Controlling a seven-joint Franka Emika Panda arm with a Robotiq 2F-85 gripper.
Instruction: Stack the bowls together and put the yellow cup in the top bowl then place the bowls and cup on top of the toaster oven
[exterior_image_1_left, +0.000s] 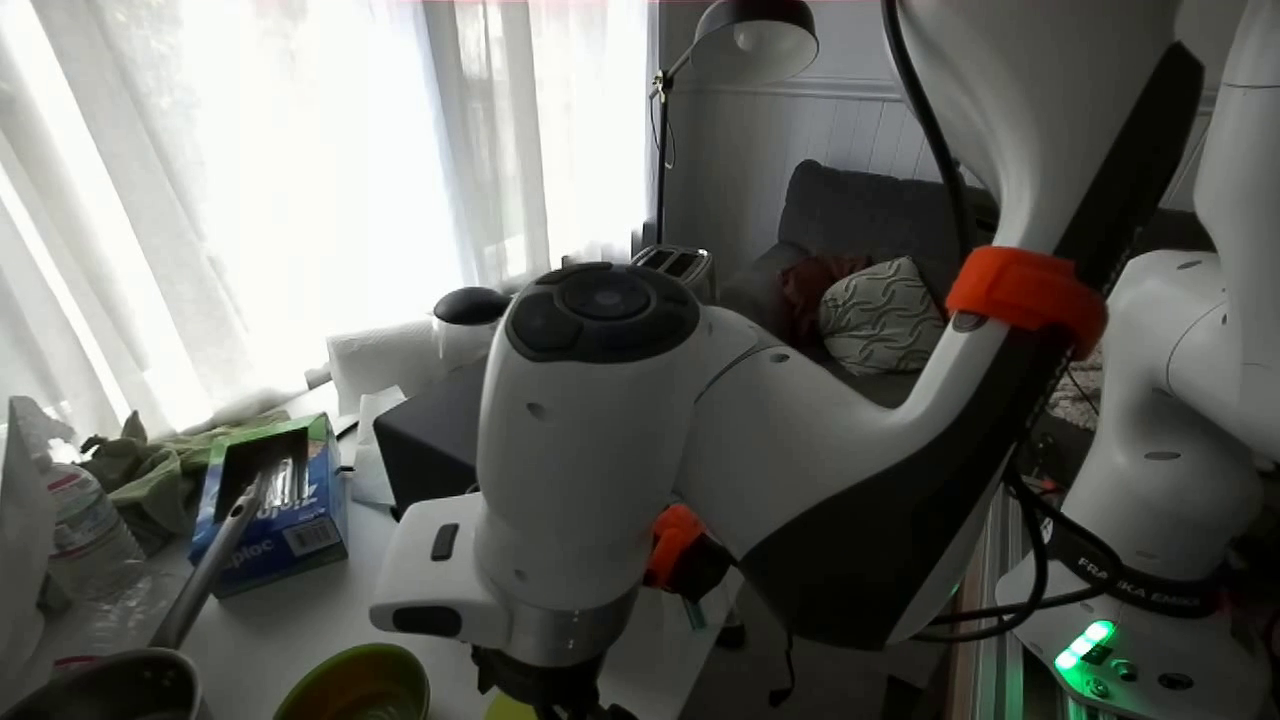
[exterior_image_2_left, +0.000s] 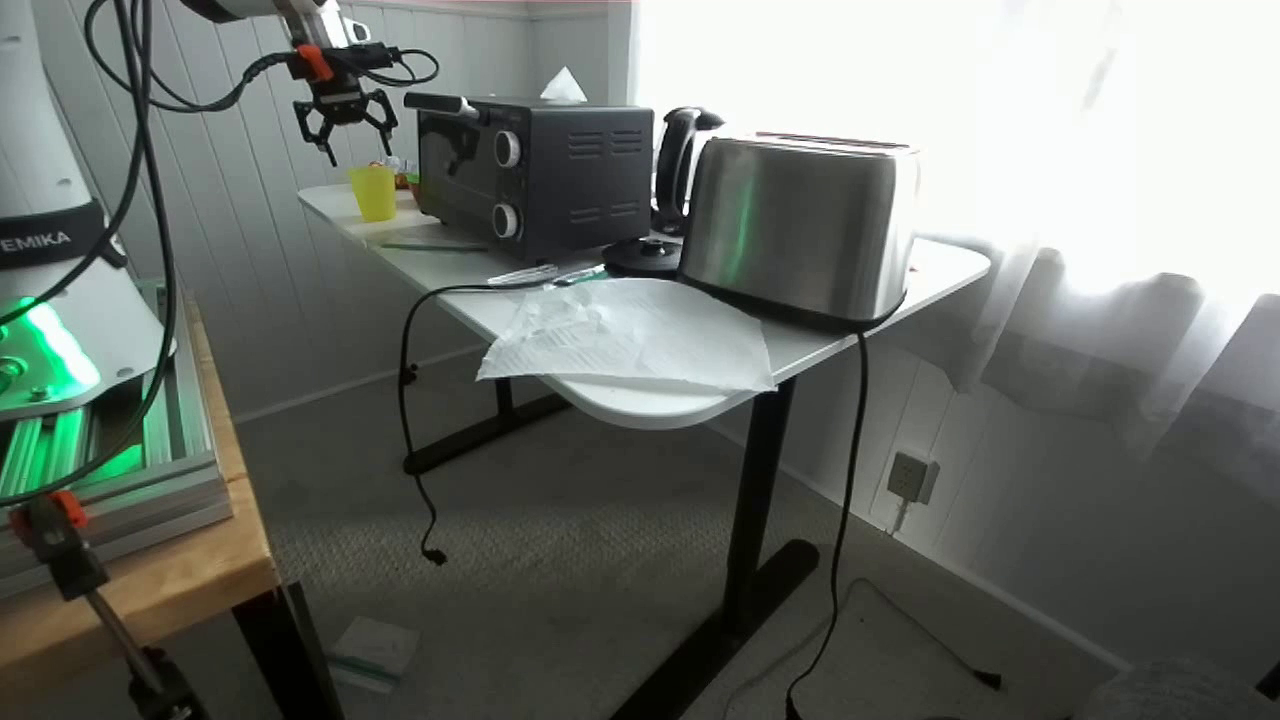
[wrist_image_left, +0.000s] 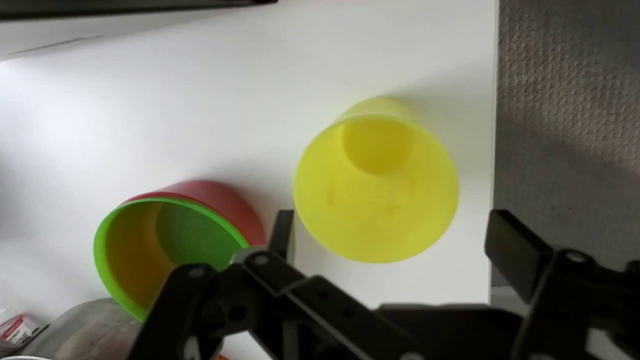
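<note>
The yellow cup (wrist_image_left: 377, 215) stands upright on the white table near its edge, and also shows in an exterior view (exterior_image_2_left: 373, 194). The yellow-green bowl (wrist_image_left: 135, 245) sits inside the magenta-pink bowl (wrist_image_left: 227, 205), left of the cup in the wrist view; the yellow-green bowl also shows in an exterior view (exterior_image_1_left: 365, 685). My gripper (wrist_image_left: 392, 235) is open and empty above the cup, its fingers to either side of the cup's rim and apart from it. It also shows in an exterior view (exterior_image_2_left: 360, 155). The black toaster oven (exterior_image_2_left: 580, 165) stands beside them, partly hidden behind the arm in an exterior view (exterior_image_1_left: 430, 430).
A metal pot (exterior_image_1_left: 110, 685) with a long handle stands near the bowls. A blue box (exterior_image_1_left: 285, 530) and a water bottle (exterior_image_1_left: 90, 545) lie beyond. A silver toaster (exterior_image_2_left: 800, 230), kettle (exterior_image_2_left: 678, 160) and paper towel (exterior_image_2_left: 640, 345) are past the oven. A white tissue (exterior_image_2_left: 563, 87) shows above the oven.
</note>
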